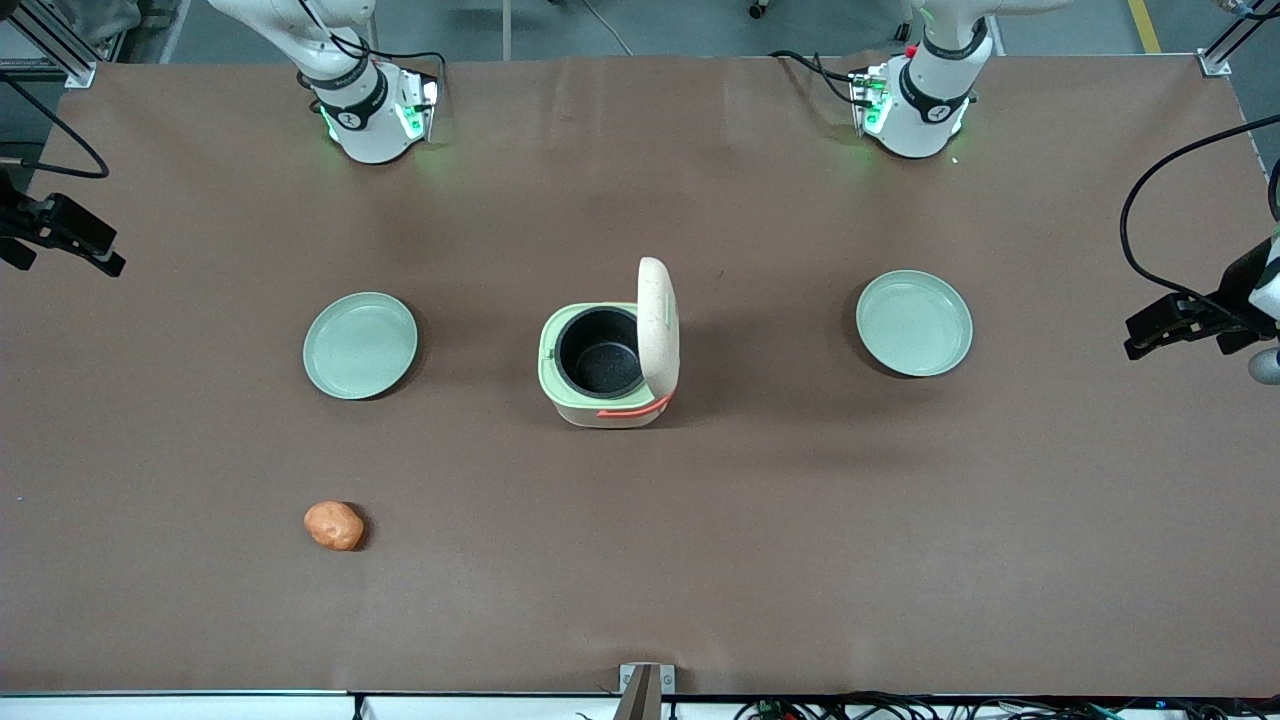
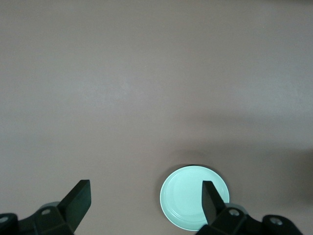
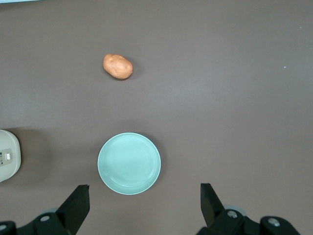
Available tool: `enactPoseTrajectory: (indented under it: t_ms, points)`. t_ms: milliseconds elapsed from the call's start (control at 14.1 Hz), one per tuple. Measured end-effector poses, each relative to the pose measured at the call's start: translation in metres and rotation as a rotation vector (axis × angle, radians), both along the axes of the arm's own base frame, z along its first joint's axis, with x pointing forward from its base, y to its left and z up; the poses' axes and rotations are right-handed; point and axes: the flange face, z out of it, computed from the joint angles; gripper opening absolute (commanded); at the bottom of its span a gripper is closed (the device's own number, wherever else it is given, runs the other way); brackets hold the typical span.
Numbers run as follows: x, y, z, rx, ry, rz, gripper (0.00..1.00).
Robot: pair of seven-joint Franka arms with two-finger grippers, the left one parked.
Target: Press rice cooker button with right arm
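The rice cooker (image 1: 610,350) stands in the middle of the table, cream-white with a mint-green rim, a black inner pot and a coral-orange handle. Its lid stands open and upright. In the right wrist view only one edge of the cooker (image 3: 7,155) shows, with a small button panel on it. My right gripper (image 1: 100,258) hangs above the table at the working arm's end, far off sideways from the cooker. In its wrist view the gripper (image 3: 144,187) is open and empty, its fingers wide apart above a mint-green plate (image 3: 129,163).
That plate (image 1: 360,345) lies between the gripper and the cooker. A second plate (image 1: 914,322) lies toward the parked arm's end and shows in the left wrist view (image 2: 194,197). An orange-brown potato (image 1: 334,525) (image 3: 118,66) lies nearer the front camera.
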Motion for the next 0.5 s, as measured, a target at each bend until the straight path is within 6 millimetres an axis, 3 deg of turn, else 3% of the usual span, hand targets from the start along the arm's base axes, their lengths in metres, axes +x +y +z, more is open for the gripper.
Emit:
enactPoseTrajectory:
  t_ms: [496]
  points:
    - [0.0001,0.0042,-0.0001,-0.001,0.002,0.007,1.00]
